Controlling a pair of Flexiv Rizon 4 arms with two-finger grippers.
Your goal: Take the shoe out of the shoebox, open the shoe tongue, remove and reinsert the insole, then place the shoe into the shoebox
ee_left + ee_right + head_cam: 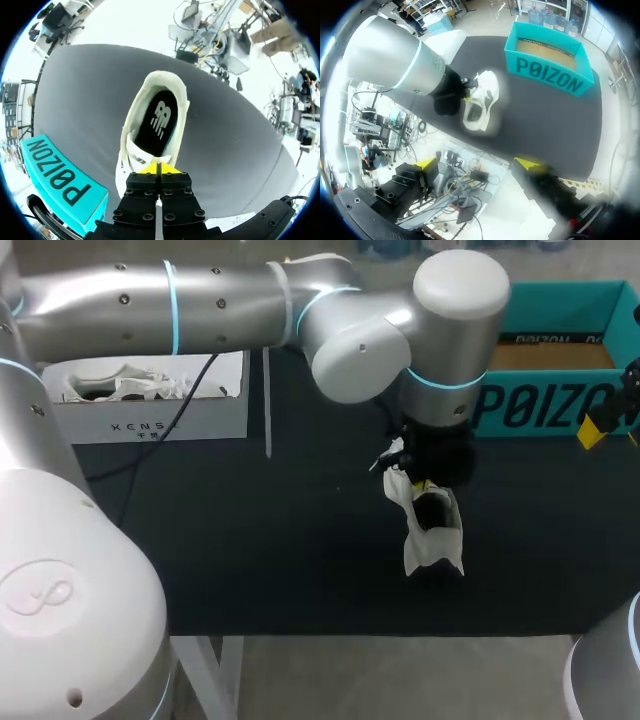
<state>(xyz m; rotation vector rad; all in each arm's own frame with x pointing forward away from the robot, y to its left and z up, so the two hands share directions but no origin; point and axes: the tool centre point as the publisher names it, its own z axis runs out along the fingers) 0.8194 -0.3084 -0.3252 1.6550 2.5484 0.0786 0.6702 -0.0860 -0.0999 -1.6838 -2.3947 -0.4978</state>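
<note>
- The left arm (pixel 200 300) comes in from the left and stretches level across the scene, past the middle. It bends at its last joints so that the wrist (pixel 455 370) points straight down.
- The left gripper (pixel 159 169) hangs below that wrist, fingers pressed together, the yellow tips meeting with barely a seam between them.
- The right arm (pixel 610 665) shows only at the right edge, held off to the side, well apart from the left.
- The right gripper (pixel 476 164) has its fingers spread wide, the two yellow tips far apart.
</note>
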